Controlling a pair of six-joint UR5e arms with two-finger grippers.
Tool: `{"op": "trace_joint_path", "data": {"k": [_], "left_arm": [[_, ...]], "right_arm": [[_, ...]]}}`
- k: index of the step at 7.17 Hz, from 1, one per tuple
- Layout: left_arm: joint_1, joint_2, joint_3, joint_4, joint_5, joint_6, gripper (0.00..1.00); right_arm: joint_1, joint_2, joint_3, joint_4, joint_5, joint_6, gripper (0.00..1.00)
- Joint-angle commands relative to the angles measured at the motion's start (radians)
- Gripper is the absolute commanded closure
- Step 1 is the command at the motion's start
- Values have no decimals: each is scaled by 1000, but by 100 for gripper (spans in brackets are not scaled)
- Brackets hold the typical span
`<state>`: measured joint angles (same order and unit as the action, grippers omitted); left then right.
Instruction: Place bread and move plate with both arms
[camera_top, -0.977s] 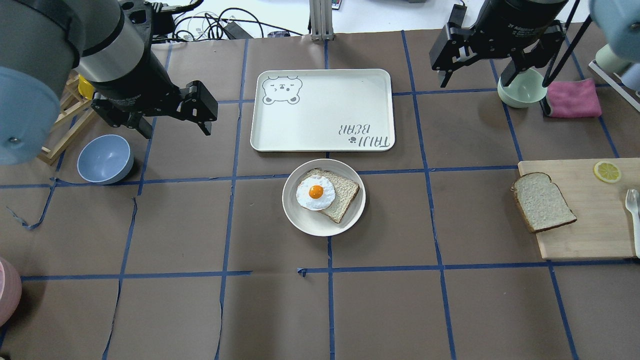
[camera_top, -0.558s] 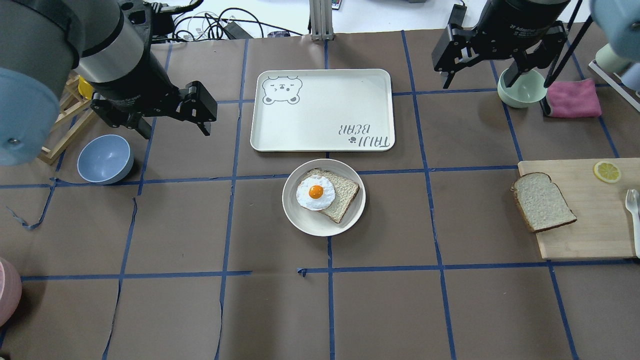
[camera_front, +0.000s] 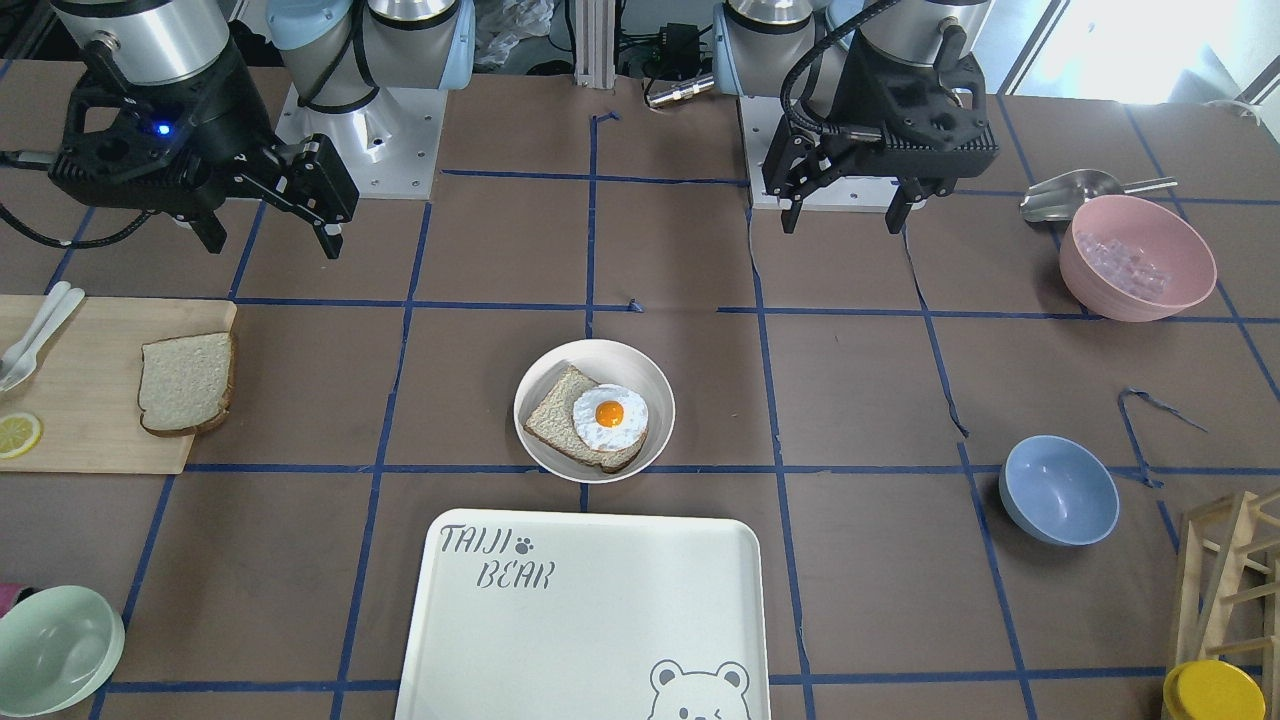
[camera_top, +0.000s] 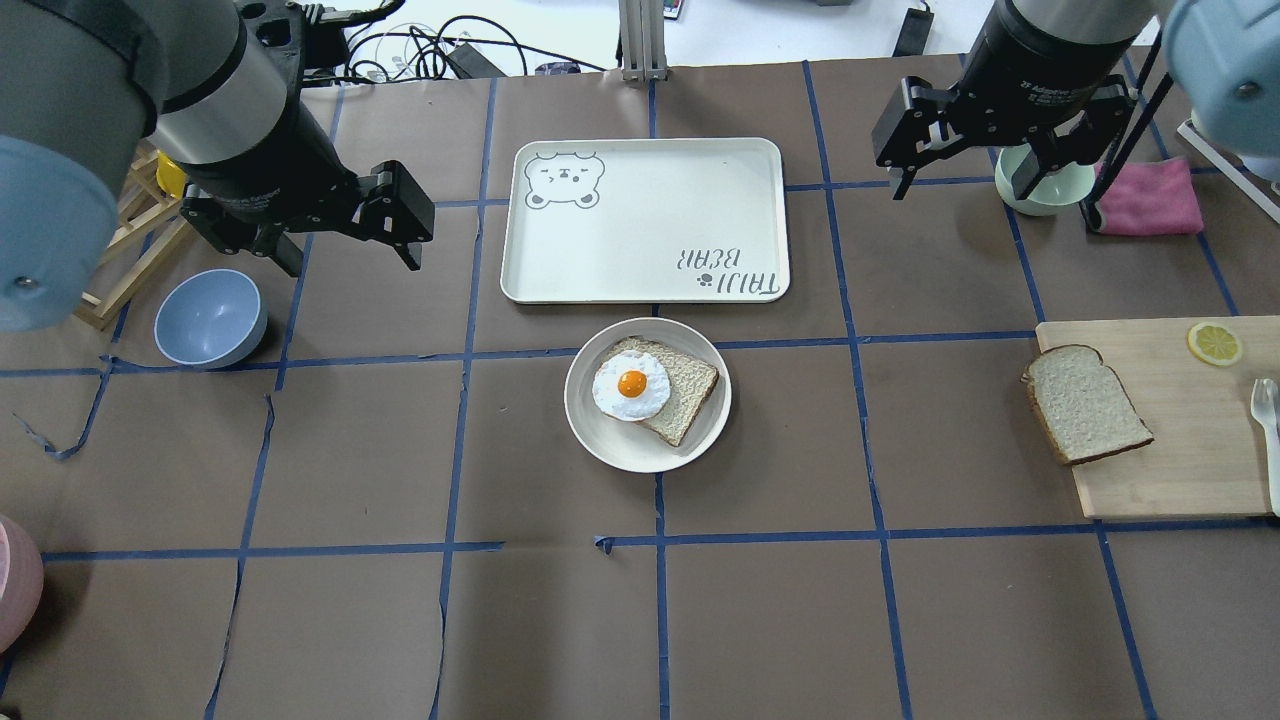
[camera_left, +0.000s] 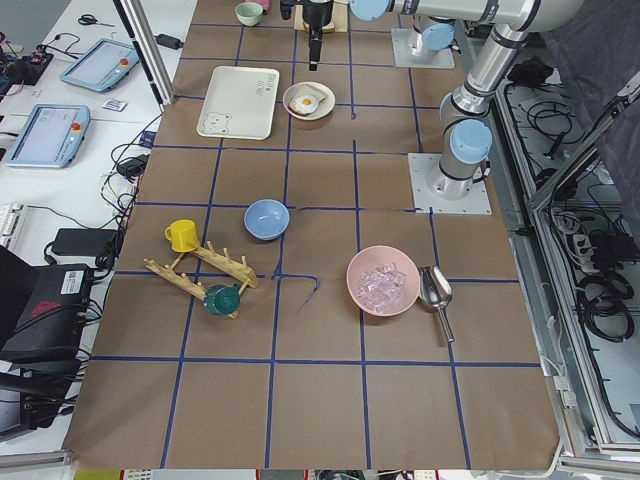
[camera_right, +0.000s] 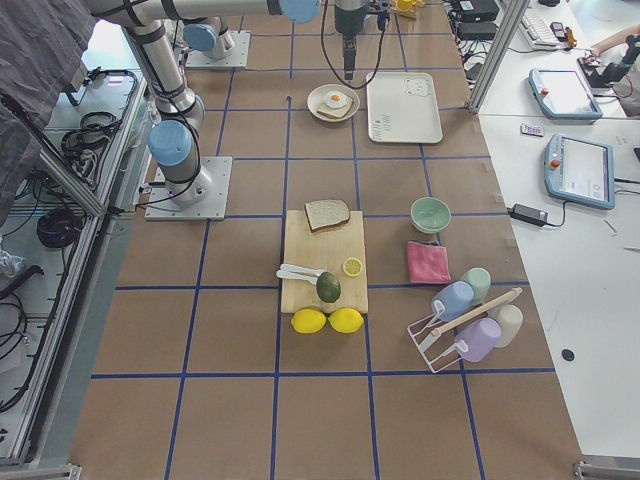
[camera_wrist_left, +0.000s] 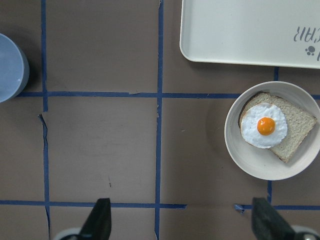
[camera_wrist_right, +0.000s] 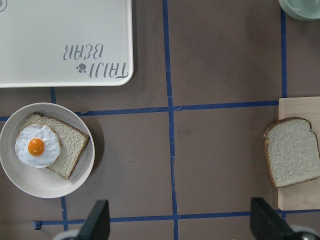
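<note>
The plain bread (camera_top: 1087, 402) lies on the left end of a wooden cutting board (camera_top: 1170, 450) at the right; it also shows in the front view (camera_front: 186, 382) and the right wrist view (camera_wrist_right: 294, 151). The cream plate (camera_top: 625, 450) sits mid-table and holds an egg-topped slice (camera_top: 632, 385); the plate also shows in the front view (camera_front: 640, 365) and both wrist views (camera_wrist_left: 255, 167) (camera_wrist_right: 35, 187). My left gripper (camera_top: 352, 260) hangs open and empty, high, to the plate's far left. My right gripper (camera_top: 962, 185) hangs open and empty, high, beyond the bread.
A white bear-printed tray (camera_top: 645, 220) lies just beyond the plate. A blue bowl (camera_top: 210, 318) is under the left arm. A green bowl (camera_top: 1045, 195) and pink cloth (camera_top: 1150, 195) sit far right. A lemon slice (camera_top: 1214, 343) and spoon lie on the board.
My right gripper has barely moved. The left arm, bread and plate have not moved.
</note>
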<state>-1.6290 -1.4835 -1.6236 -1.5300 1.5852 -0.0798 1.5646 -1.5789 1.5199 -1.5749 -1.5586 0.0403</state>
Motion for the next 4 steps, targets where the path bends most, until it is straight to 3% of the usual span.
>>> {"op": "trace_joint_path", "data": {"k": [1, 4], "left_arm": [[0, 2, -1, -1, 1, 0, 0], [0, 2, -1, -1, 1, 0, 0]], "right_arm": [[2, -3, 3, -5, 2, -3, 0], [0, 3, 3, -4, -1, -5, 0]]}}
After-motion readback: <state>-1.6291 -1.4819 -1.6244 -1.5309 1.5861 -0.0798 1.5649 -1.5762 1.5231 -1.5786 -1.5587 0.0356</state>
